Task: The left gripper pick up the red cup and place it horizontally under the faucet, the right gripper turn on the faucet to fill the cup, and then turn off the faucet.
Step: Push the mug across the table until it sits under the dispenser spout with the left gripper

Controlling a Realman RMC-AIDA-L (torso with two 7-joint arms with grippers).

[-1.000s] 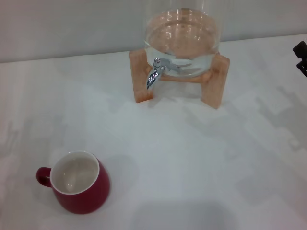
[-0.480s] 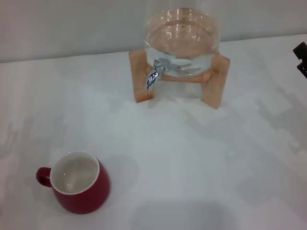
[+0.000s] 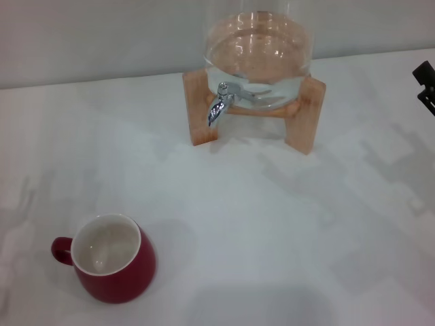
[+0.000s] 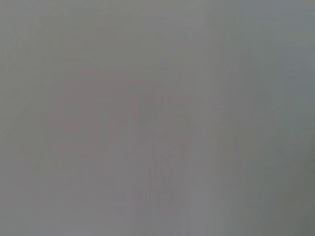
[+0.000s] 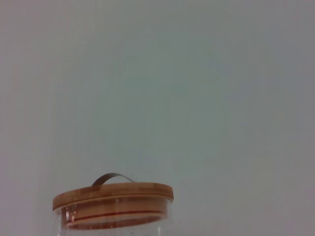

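Head view is showing almost the same scene as a moment ago: the cup [image 3: 109, 266] is sitting in the same spot on the white tabletop [image 3: 272, 224], near the front left, standing upright with its handle pointing left. The faucet [image 3: 219, 104] is poking out of the glass jar [image 3: 258, 54] on its wooden stand [image 3: 304, 122], well apart from the cup. The right hand [image 3: 426, 85] is peeking in at the right edge, shifted only a tiny bit; I cannot tell if it is spread. The left hand is not showing. A plain grey wall [image 3: 102, 34] is standing behind. The right wrist view is showing the jar's wooden lid [image 5: 114, 194].
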